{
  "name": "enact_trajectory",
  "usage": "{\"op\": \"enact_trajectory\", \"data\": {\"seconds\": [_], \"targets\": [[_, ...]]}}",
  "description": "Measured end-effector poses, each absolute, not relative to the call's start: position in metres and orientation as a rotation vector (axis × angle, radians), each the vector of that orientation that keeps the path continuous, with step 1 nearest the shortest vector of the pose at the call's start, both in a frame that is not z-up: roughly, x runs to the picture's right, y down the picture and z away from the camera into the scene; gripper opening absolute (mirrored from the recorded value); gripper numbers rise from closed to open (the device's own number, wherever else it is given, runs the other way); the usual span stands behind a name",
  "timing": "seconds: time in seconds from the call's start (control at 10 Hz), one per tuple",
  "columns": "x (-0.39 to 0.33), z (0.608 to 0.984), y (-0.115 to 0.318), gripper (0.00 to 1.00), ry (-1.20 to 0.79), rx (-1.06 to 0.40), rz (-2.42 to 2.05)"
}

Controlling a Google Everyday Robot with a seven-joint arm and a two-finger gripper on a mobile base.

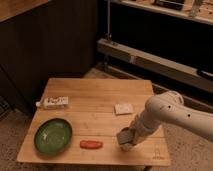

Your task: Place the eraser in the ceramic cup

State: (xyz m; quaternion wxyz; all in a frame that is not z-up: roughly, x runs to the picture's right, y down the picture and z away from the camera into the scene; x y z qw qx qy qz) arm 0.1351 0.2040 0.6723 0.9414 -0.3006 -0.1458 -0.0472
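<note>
My gripper (126, 140) is well above the wooden table (100, 90), near its front right edge, at the end of the white arm (170, 112) that comes in from the right. The white ceramic cup does not show; it is hidden or out of view. A flat pale square piece (123, 108) lies just behind the gripper. A long white piece with print on it (52, 102) lies at the left edge. I cannot tell which of these two is the eraser.
A green plate (52, 135) sits at the front left. A red-orange oblong thing (91, 144) lies between the plate and the gripper. Dark cabinets and a metal shelf rail (150, 60) stand behind the table.
</note>
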Motion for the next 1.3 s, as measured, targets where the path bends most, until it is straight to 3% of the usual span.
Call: {"op": "enact_trajectory", "data": {"seconds": [0.7, 0.9, 1.1, 1.3], "targets": [[0.1349, 0.6744, 0.2058, 0.30, -0.300, -0.612, -0.099], [0.1351, 0.6744, 0.2061, 0.40, -0.300, -0.612, -0.098], [0.1349, 0.6750, 0.2068, 0.59, -0.301, -0.612, -0.100], [0.1348, 0.6757, 0.2072, 0.61, -0.302, -0.612, -0.101]]}}
